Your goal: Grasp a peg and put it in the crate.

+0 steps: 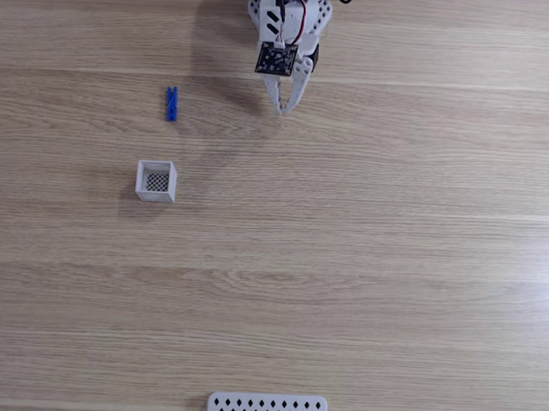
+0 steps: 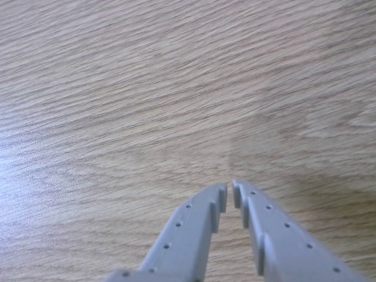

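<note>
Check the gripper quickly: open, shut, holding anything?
Gripper: shut, fingertips nearly touching, nothing between them; the peg lies untouched on the table.

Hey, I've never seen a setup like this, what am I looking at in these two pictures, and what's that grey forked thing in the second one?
This is a small robot arm on a wooden table. The fixed view looks straight down: the arm enters from the top edge, and its tool, a two-finger pincer, points down the picture with the tips together.

The other view looks along that same tool from close behind it. The grey forked thing is its two fingers, nearly touching at the tips, with nothing between them and bare wood beyond.

On the table, in the fixed view, lie a tiny blue peg to the left of the tool, a small white open-topped crate with a dark mesh floor just below the peg, and a white perforated plate at the bottom edge. Nothing is held; the crate looks empty.
</note>
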